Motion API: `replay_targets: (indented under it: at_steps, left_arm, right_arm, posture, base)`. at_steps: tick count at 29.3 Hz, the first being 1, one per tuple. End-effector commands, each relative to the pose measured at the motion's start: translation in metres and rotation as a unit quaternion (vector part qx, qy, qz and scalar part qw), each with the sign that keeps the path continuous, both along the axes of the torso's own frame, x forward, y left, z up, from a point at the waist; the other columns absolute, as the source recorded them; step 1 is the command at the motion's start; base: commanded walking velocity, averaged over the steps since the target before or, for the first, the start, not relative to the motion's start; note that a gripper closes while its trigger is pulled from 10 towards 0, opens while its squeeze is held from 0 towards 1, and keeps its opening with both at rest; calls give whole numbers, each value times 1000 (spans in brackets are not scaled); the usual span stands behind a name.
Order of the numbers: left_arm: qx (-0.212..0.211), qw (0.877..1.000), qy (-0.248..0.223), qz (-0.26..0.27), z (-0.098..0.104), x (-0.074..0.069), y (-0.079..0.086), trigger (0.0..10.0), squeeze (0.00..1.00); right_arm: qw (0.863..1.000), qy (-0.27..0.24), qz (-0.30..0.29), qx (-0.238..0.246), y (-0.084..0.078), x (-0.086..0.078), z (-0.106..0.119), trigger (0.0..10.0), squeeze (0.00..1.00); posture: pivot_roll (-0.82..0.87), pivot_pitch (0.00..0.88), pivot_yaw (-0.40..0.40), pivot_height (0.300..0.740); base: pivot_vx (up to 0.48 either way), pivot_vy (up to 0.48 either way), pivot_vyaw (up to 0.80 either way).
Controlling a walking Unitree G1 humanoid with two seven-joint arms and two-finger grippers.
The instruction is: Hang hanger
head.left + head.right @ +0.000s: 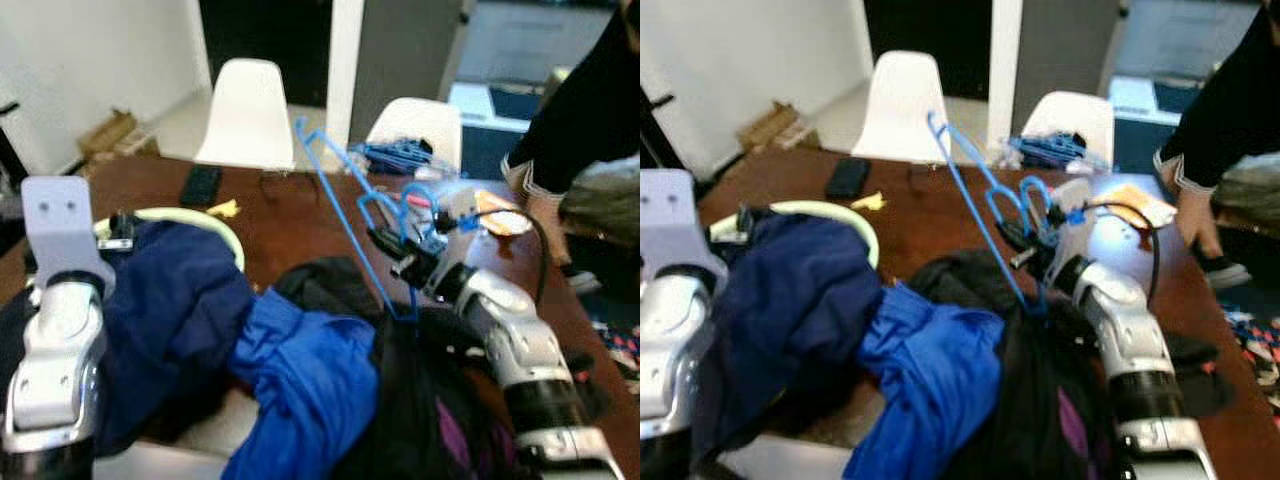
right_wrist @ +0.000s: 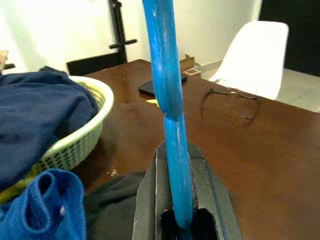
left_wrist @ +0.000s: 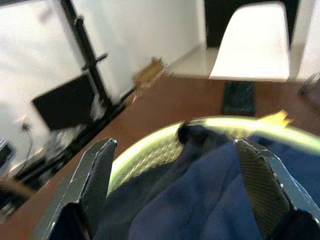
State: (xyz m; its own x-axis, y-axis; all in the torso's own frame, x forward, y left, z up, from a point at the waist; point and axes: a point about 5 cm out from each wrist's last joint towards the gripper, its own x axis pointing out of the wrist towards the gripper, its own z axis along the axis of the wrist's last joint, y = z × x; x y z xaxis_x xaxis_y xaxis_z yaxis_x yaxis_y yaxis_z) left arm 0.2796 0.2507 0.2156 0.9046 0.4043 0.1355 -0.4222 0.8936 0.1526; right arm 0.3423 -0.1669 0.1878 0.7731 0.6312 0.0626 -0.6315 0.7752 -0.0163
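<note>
gripping the blue hanger (image 1: 345,195) between pinched fingers (image 2: 150,200), your right gripper (image 1: 405,262) lifts it tilted above the dark clothes pile (image 1: 440,400) and brown table (image 1: 290,215). your left gripper (image 3: 175,190) hovers spread wide over the laundry basket (image 3: 150,150); bare tabletop lies beyond.

We're in a lived-in home, at a dark wooden dining table (image 1: 300,225) with two white moulded chairs (image 1: 243,110) pulled up at twelve and one o'clock. Laundry everywhere: a pale green basket (image 2: 80,137) at ten o'clock, heaped clothes (image 1: 290,370) up front (navy, bright blue, black), a phone (image 1: 200,184) lying flat, a cardboard box (image 1: 108,130) against the wall.
</note>
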Motion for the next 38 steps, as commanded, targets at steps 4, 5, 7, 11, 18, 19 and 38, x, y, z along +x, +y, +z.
replay_targets:
  at_steps: [4, 5, 7, 11, 18, 19, 38]
  left_arm:
    - [-21, 998, 49, 21, -18, -7, 0, 10000, 0]
    - [-21, 998, 49, 21, -18, -7, 0, 10000, 0]
    - [-34, 997, 64, 26, -26, -9, 1, 10000, 0]
    - [-63, 993, 92, 32, -39, -8, 6, 10000, 0]
    - [-85, 990, 104, 45, -47, -6, 19, 10000, 0]
    - [-85, 989, 108, 57, -49, -6, 26, 10000, 0]
    - [-85, 988, 114, 57, -60, 13, 54, 10000, 0]
  right_arm:
    - [1000, 1, -3, -5, -3, 0, 0, 10000, 0]
    - [1000, 1, -3, -5, -3, 0, 0, 10000, 0]
    - [1000, 1, -3, -6, -3, 0, -1, 10000, 0]
    - [1000, 2, -3, -7, -3, 0, -1, 10000, 0]
    - [1000, 1, -5, -10, -5, 0, 0, 10000, 0]
    - [1000, 1, -7, -11, -6, 0, 0, 10000, 0]
    - [1000, -3, -17, -16, -11, 1, 6, 10000, 0]
  posture:
    - [76, 0, 12, 740]
    - [76, 0, 12, 740]
    - [76, 0, 12, 740]
    - [74, 0, 6, 740]
    - [69, 0, 4, 740]
    - [69, 0, 4, 740]
    - [38, 0, -5, 740]
  base:
    - [0, 0, 0]
    - [0, 0, 0]
    - [0, 0, 0]
    - [0, 0, 0]
    - [0, 0, 0]
    - [0, 0, 0]
    - [0, 0, 0]
